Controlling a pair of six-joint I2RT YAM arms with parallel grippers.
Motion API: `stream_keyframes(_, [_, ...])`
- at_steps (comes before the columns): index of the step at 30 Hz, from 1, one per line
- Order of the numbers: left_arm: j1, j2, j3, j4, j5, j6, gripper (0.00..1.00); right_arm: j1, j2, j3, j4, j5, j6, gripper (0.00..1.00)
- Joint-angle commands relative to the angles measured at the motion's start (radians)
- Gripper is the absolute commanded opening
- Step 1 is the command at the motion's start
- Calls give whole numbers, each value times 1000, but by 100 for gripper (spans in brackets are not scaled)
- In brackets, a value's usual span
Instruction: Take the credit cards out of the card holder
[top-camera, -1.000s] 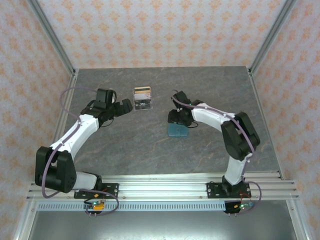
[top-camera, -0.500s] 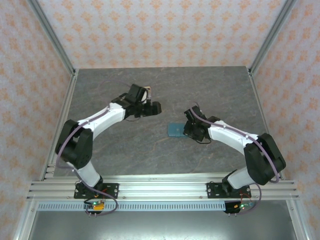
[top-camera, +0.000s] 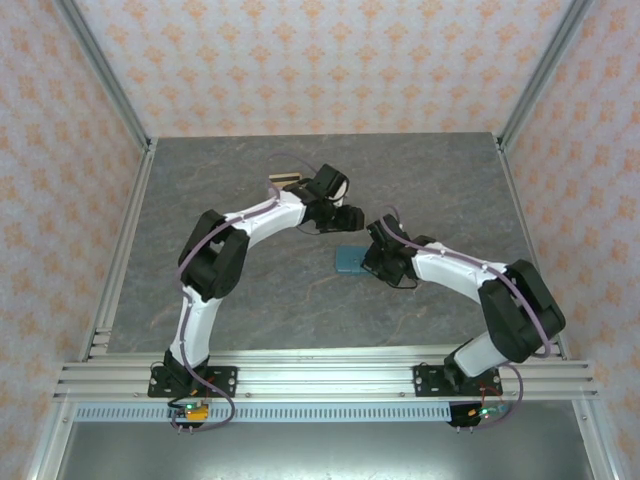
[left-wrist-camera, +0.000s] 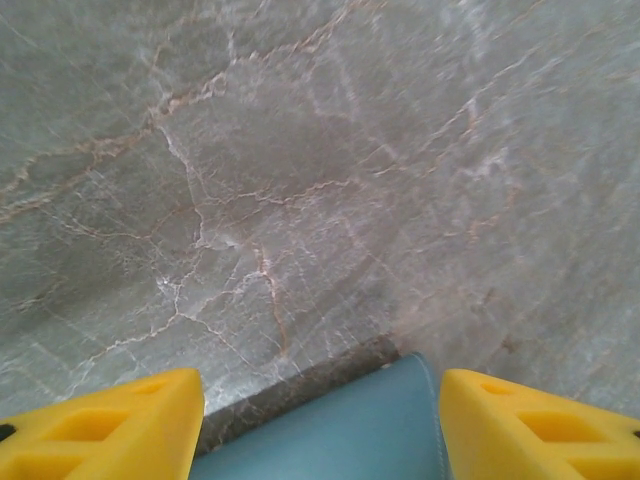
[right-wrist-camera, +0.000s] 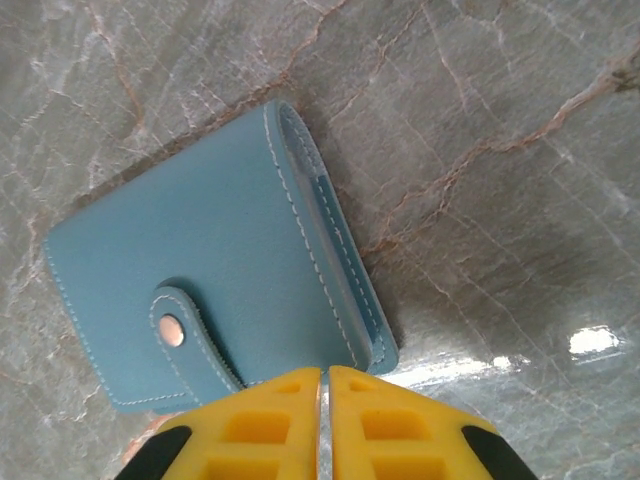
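Note:
The card holder (top-camera: 350, 261) lies closed on the table, a blue-grey wallet with a snap tab (right-wrist-camera: 172, 328). My right gripper (right-wrist-camera: 325, 372) is shut, its yellow fingertips meeting right at the card holder (right-wrist-camera: 210, 285)'s near edge; in the top view this gripper (top-camera: 377, 258) sits against the holder's right side. My left gripper (top-camera: 346, 216) hovers over the holder's far end, open. Its fingers (left-wrist-camera: 120, 425) stand apart with a corner of the card holder (left-wrist-camera: 340, 430) between them, untouched. The credit cards (top-camera: 284, 181) peek out as a tan stack behind the left arm.
Grey marble table (top-camera: 230, 290) with open room in front and to the left. Metal frame posts (top-camera: 105, 85) and patterned walls bound the sides and back. Both arms cross the table's middle and nearly meet over the holder.
The left arm swung right, away from the cards to above the holder, and its jaws narrowed. The right gripper closed and shifted to the holder's right edge.

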Motion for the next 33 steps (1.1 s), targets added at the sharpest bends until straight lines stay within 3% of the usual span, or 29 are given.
stream_keyframes(1, [-7, 31, 39, -95, 14, -1, 64, -3, 24, -9, 23, 10, 25, 11])
stream_keyframes(4, [-11, 46, 42, -104, 24, -1, 64, -3, 41, -8, 32, 10, 29, 11])
stream_keyframes(14, [-25, -43, -107, -80, 43, -2, 40, -17, 85, 15, 16, 56, -4, 10])
stream_keyframes(21, [-31, -170, -258, -27, 86, -43, 36, -32, 140, 67, 31, 45, -54, 9])
stream_keyframes(24, [-49, -221, -327, -19, 81, -65, 36, -37, 191, 99, 68, -32, -78, 9])
stream_keyframes(27, [-63, -268, -388, -14, 46, -88, 36, -37, 226, 114, 107, -125, -65, 7])
stream_keyframes(33, [-59, -339, -464, 9, -47, -131, 37, -38, 161, 152, 16, -71, -120, 12])
